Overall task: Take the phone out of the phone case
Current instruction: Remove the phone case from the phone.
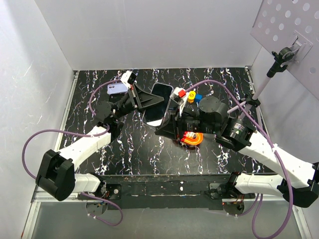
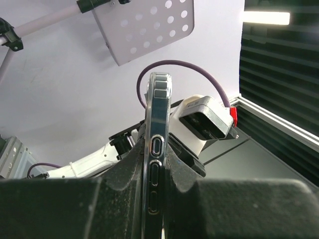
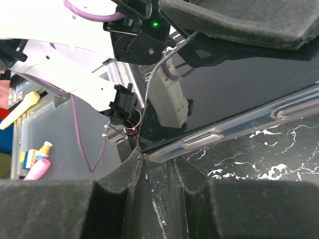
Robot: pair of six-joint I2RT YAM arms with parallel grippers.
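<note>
Pinching the phone case (image 2: 155,124), left end effector (image 2: 155,172); buttons (image 2: 156,146) visible wrist-only.

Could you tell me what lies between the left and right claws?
The cased phone, gripped by the left claw and the right claw; the top view shows it.

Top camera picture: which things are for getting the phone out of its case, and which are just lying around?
For the job: phone, clear case, left gripper and right gripper, both pinching the case.

Just lying about: lilac phone-shaped thing by the left arm, yellow and blue bits, orange round thing under the right arm.
</note>
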